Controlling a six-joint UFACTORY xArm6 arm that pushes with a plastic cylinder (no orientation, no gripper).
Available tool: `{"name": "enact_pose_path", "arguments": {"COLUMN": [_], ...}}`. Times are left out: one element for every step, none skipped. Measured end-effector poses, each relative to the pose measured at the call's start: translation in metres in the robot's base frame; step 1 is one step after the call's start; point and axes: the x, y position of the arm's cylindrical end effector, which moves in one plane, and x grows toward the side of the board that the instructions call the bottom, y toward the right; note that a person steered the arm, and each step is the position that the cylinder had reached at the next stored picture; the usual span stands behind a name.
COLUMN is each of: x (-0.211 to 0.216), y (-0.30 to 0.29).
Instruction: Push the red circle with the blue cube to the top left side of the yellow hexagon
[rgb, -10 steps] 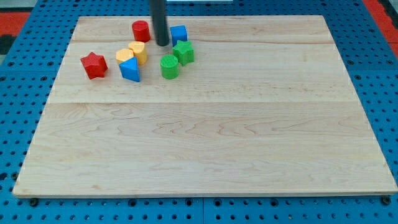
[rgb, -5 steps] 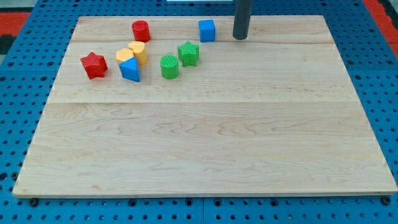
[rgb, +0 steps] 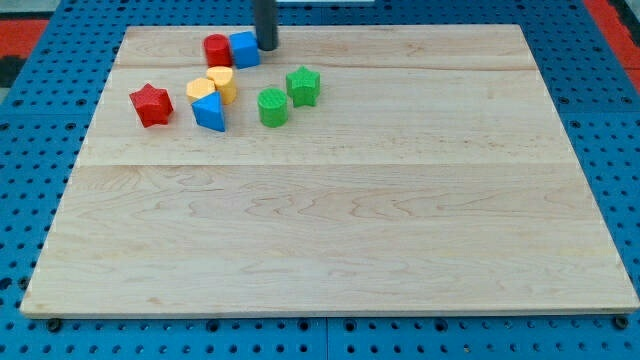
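Note:
The red circle (rgb: 217, 50) sits near the board's top edge, left of centre. The blue cube (rgb: 244, 48) touches its right side. My tip (rgb: 266, 47) is right against the blue cube's right side. The yellow hexagon (rgb: 222, 84) lies just below the red circle, with a second yellow block (rgb: 201, 91) touching its right side. The red circle is above the yellow hexagon, slightly to its right.
A blue triangular block (rgb: 210, 112) lies below the yellow blocks. A red star (rgb: 151, 104) is at the left. A green cylinder (rgb: 272, 106) and a green star-like block (rgb: 302, 86) lie to the right of the yellow hexagon. The wooden board (rgb: 340, 220) fills the view.
My tip swung from the right of the blue cube leftward, pushing the cube left until it met the red circle. The red circle shifted slightly left.

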Motion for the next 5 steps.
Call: {"name": "enact_pose_path", "arguments": {"x": [0.0,0.0,0.014,0.04,0.057], "y": [-0.026,-0.026,-0.026,-0.024,-0.024]}}
